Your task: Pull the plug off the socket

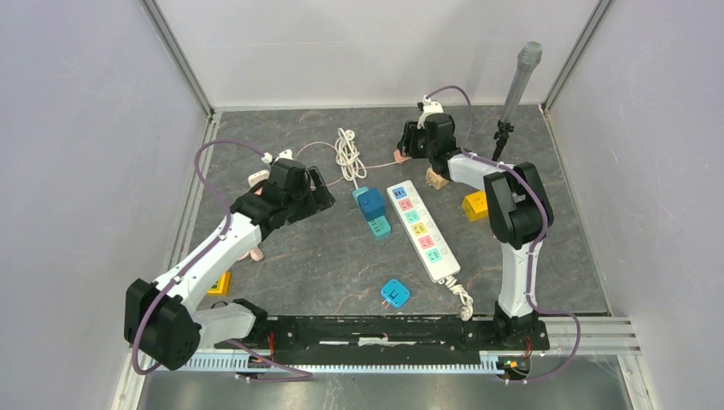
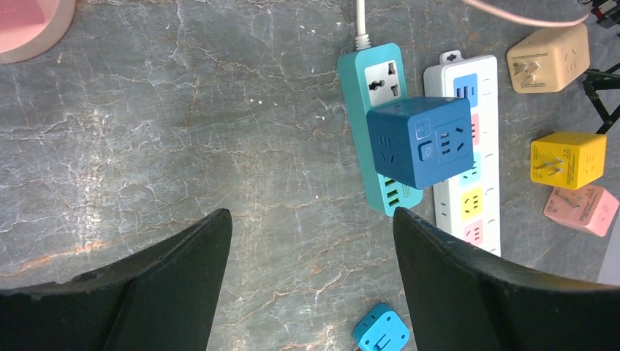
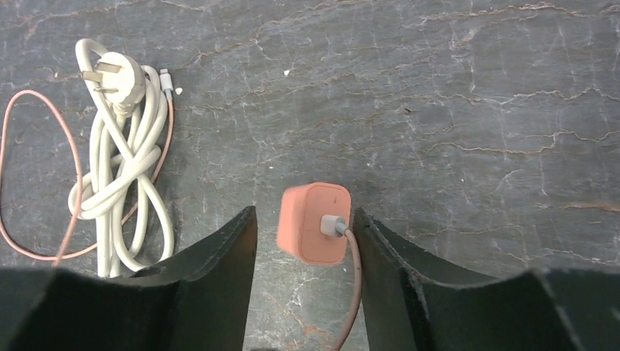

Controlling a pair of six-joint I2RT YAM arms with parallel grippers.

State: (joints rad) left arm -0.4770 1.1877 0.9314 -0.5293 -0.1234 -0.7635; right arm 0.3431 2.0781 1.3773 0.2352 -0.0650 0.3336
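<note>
A dark blue cube plug (image 1: 371,203) (image 2: 420,141) sits plugged into a teal power strip (image 1: 379,225) (image 2: 373,73) at mid table. My left gripper (image 1: 320,192) (image 2: 311,216) is open and empty, hovering over bare table just left of the strip's near end. My right gripper (image 1: 408,154) (image 3: 304,216) is open at the far side of the table. A pink charger block (image 3: 313,230) with a brownish cable lies between its fingers; the cable runs along the right finger (image 3: 380,248).
A white multi-socket strip (image 1: 423,231) (image 2: 468,197) lies right of the teal one. Loose adapters lie around: yellow (image 1: 475,206) (image 2: 569,159), beige (image 2: 548,58), pink (image 2: 581,210), light blue (image 1: 394,294) (image 2: 380,330). A coiled white cable (image 1: 347,154) (image 3: 121,161) and a grey pole (image 1: 516,85) stand at the back.
</note>
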